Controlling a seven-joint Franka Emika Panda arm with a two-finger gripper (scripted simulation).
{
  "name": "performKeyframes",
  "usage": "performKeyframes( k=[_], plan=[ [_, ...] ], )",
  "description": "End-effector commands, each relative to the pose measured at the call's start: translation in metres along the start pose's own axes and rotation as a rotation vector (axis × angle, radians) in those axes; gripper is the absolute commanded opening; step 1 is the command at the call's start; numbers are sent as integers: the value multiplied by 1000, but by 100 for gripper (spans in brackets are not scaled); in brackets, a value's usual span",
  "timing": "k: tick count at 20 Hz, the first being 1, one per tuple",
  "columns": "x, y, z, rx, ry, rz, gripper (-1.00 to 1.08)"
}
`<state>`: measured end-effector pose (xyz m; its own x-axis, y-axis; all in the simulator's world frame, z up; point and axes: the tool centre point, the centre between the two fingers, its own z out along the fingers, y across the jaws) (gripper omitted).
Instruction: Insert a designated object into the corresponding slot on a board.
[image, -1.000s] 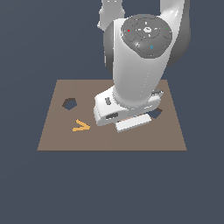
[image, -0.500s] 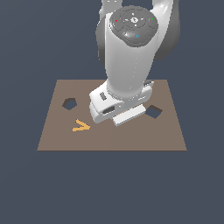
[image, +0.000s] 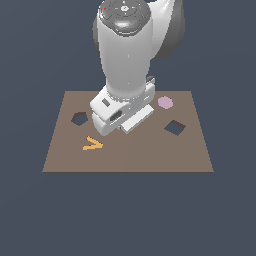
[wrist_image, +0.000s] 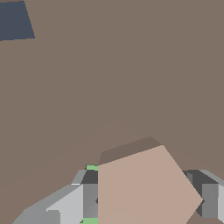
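Pentagon piece (wrist_image: 144, 188), pinkish-tan and flat, sits between the 2 fingers (wrist_image: 209, 200) in the wrist view, with grey finger bodies showing on both flanks. The fingers are pinching it by opposite edges. The dark band at its leading edge is its own side face, not a shadow on the board.

In the exterior view the arm's bulk hides the piece and the gripper (image: 131, 120) tips. The hand hangs low over the middle of the board (image: 150, 155).

The pentagon slot (image: 79, 118) lies at about 9 o'clock from the hand, near but clearly apart. It is empty and dark inside. The diamond cutout (image: 174, 127) lies at about 3 o'clock, also empty. The dark patch (wrist_image: 15, 19) at the wrist view's corner is one of the cutouts; which one cannot be told.

Judgement: the piece is being carried low and level so it can drop flat into its slot. The edge grip leaves the underside free for seating. Its corners must be matched to the slot's before lowering.

Other items on the board: a lilac rounded piece (image: 165, 102) at about 2 o'clock, and an orange V-shaped piece (image: 92, 144) at about 7 o'clock.
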<state>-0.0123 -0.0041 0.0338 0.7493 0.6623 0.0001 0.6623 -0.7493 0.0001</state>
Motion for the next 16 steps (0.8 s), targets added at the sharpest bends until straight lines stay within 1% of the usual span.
performKeyframes(
  k=[1,8,16],
  plan=[
    [-14,4,-1,-1,0,-80,-100],
    [-50,22,-2,-1,0,-300,-100],
    [-83,51,-4,-1,0,-543,-100]
  ],
)
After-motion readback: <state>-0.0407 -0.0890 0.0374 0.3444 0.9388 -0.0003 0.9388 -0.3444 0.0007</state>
